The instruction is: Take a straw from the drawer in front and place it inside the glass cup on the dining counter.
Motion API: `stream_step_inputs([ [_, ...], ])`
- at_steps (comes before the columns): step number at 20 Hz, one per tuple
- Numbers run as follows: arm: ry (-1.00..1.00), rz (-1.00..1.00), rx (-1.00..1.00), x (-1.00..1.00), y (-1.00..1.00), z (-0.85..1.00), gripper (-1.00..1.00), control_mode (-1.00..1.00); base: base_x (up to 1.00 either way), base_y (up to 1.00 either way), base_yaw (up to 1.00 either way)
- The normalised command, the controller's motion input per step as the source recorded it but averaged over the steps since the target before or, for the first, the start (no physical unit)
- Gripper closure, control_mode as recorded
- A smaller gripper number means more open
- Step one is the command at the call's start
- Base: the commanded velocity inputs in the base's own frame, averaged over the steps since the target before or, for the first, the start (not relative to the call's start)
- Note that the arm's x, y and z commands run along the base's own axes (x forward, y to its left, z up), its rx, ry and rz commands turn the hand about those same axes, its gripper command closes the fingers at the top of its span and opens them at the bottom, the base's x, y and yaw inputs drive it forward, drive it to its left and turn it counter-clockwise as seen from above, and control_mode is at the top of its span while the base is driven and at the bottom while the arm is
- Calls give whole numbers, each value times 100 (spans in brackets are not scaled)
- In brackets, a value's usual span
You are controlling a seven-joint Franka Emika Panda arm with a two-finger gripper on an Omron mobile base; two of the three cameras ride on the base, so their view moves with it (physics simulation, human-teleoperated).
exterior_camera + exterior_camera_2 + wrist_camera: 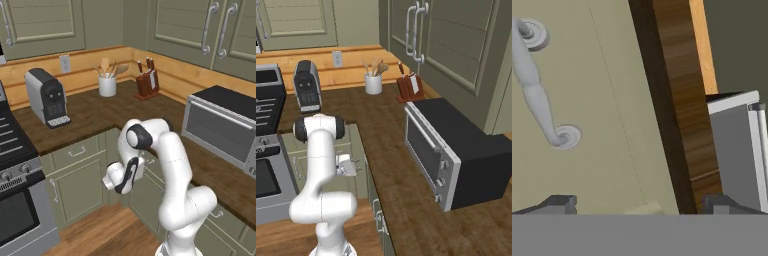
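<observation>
Fingertips (pixel 559 204): two small dark blocks at the foot of the hand view, set as wide apart as they go, nothing between them; gripper (pixel 639 205) empty. Drawer (pixel 597 100): flat matte sage-green front close before the hand, smooth, with a faint seam line and a silver handle (pixel 537 85), slim and rounded, on two round mounts; shut. Counter (pixel 679 100): thick dark wood-grain edge running beside the drawer front in the hand view, a paler wood strip beyond it. Oven (pixel 734 150): grey boxy corner past the counter edge in the hand view; in the base views a black-topped box with a glass door on the right-hand counter (pixel 220 125). Base views add what the hand view lacks: white arm (pixel 167 165) folded low with its hand turned toward the cabinets under the corner; grey coffee machine (pixel 47 97); white crock (pixel 107 85) of wooden utensils; brown knife block (pixel 147 82); stove (pixel 15 190) at left; green wall cabinets (pixel 200 25) with long curved handles. Straw: cannot tell where it lies.
</observation>
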Motion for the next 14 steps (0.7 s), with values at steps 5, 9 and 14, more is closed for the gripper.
stream_step_inputs([
  [5,0,0,3,46,-14,-1,-100,-100,0,0,0],
  [9,2,0,1,32,-10,-17,-100,-100,0,0,0],
  [14,8,0,0,14,-7,-39,-100,-100,0,0,0],
])
